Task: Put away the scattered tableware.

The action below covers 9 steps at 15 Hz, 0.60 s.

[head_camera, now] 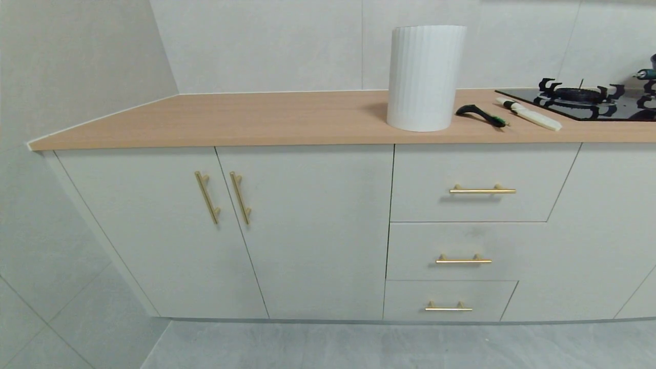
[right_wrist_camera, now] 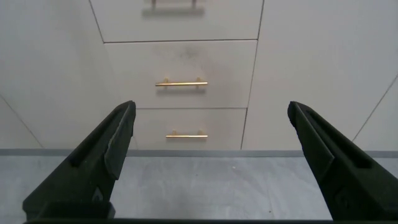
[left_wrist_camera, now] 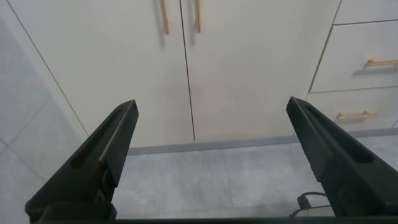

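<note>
On the wooden countertop (head_camera: 230, 120) stands a tall white ribbed holder (head_camera: 424, 77). Just to its right lie a black-handled utensil with a green tip (head_camera: 483, 115) and a white utensil with a dark end (head_camera: 530, 114). My left gripper (left_wrist_camera: 211, 115) is open and empty, held low facing the cabinet doors (left_wrist_camera: 186, 68) and the floor. My right gripper (right_wrist_camera: 211, 115) is also open and empty, held low before the lower drawers (right_wrist_camera: 180, 74).
A black gas hob (head_camera: 589, 100) sits at the counter's right end. Below are two doors with gold handles (head_camera: 223, 197) and three drawers (head_camera: 471, 184) with gold handles. A tiled wall closes off the left side; grey floor (head_camera: 359, 346) lies in front.
</note>
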### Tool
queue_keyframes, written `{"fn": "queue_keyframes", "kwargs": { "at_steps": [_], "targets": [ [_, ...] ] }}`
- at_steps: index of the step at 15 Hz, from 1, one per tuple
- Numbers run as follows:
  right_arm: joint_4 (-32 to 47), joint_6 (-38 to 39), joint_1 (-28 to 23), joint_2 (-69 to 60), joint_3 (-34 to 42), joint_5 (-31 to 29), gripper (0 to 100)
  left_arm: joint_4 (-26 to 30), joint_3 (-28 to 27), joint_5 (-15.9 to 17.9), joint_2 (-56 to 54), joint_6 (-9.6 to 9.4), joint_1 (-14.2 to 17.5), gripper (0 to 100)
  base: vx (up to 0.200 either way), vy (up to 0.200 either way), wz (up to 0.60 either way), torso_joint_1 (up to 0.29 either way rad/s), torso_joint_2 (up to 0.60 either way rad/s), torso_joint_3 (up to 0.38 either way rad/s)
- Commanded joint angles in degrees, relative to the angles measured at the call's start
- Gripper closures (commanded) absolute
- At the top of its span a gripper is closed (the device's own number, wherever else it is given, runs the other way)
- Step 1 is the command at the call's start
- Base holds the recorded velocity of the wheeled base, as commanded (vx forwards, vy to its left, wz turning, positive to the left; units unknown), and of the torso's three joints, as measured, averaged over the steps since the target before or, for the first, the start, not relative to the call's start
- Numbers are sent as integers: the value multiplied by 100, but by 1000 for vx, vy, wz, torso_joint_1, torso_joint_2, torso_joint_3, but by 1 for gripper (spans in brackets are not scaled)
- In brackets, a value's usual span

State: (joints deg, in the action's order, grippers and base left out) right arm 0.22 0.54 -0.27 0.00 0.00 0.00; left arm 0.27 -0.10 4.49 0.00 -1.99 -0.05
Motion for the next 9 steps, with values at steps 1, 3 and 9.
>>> {"fn": "queue_keyframes", "kwargs": {
  "at_steps": [1, 3, 9],
  "targets": [
    [-4, -1, -8, 9, 0, 0, 0, 0, 1, 0, 9, -3, -4, 0, 0, 0, 0, 0, 0, 0],
    [4, -1, -8, 9, 0, 0, 0, 0, 1, 0, 9, -12, -4, 0, 0, -100, 0, 1, 1, -1],
    [4, -10, -8, 18, 0, 9, 0, 0, 1, 8, 9, 5, -4, 0, 0, -100, 0, -1, 1, 2]
  ]
}}
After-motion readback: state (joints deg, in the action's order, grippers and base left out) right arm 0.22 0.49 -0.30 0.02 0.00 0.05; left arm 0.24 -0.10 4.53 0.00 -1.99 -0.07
